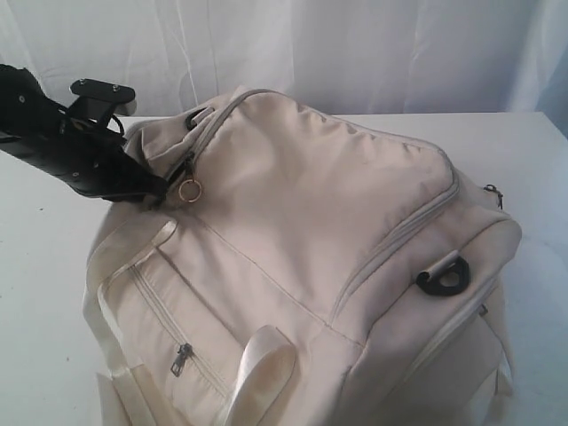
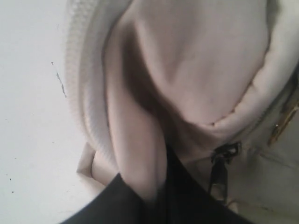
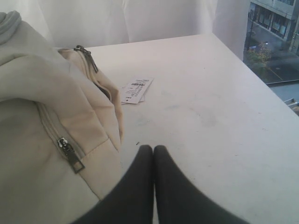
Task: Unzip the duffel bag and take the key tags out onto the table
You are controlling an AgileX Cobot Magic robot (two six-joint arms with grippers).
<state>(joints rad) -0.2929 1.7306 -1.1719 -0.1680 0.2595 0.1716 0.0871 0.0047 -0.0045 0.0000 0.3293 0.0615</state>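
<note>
The cream duffel bag (image 1: 311,195) lies zipped on the white table (image 1: 44,266) and fills most of the exterior view. My left gripper (image 1: 158,189) presses into the bag's left end, next to the main zipper's metal pull ring (image 1: 189,190). In the left wrist view the left gripper (image 2: 152,198) is shut on a fold of the bag's fabric (image 2: 140,154), beside a dark zipper pull (image 2: 219,168). My right gripper (image 3: 153,150) is shut and empty, low over the table (image 3: 210,102) beside the bag's other end (image 3: 46,93). The key tags are hidden.
A white paper label (image 3: 137,89) lies on the table close to the bag. A black D-ring (image 1: 441,277) sits on the bag's right end. A side pocket zipper pull (image 1: 182,358) and a webbing strap (image 1: 262,364) face the front. The table edge (image 3: 261,79) runs to the right gripper's right.
</note>
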